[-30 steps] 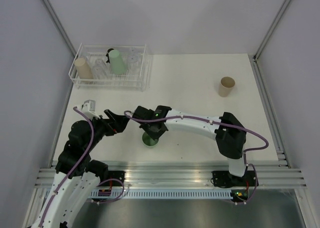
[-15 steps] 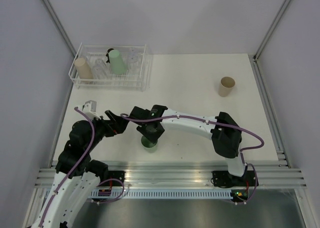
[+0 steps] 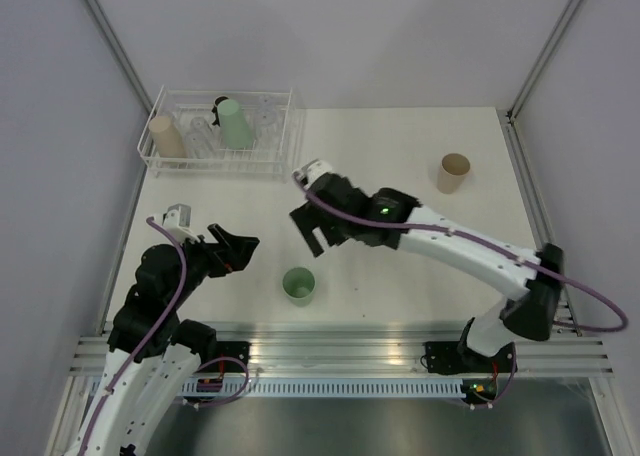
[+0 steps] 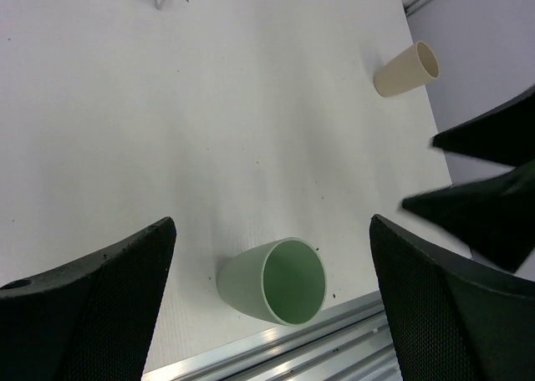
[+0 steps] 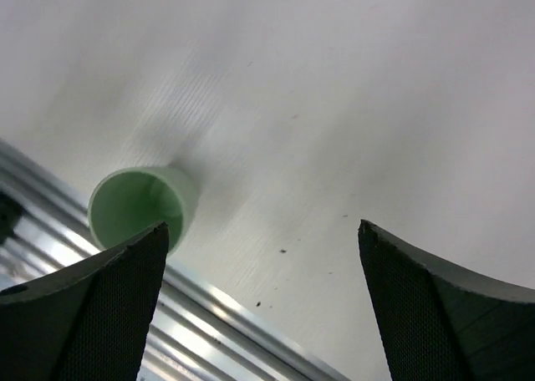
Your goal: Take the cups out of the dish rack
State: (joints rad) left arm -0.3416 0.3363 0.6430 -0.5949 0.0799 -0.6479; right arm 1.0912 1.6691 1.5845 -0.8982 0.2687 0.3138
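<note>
Right gripper (image 3: 311,233) jaws are held spread, empty, with the mint cup (image 5: 140,205) upright below, beside one finger. Left gripper (image 3: 243,251) jaws are spread too, the cup framed between them.

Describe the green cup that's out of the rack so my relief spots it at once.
Look at the table's near edge, just left of centre. A pale green cup stands there upright and alone. The other loose cup is tan, far right; the other green one sits in the dish rack, far left.
</note>
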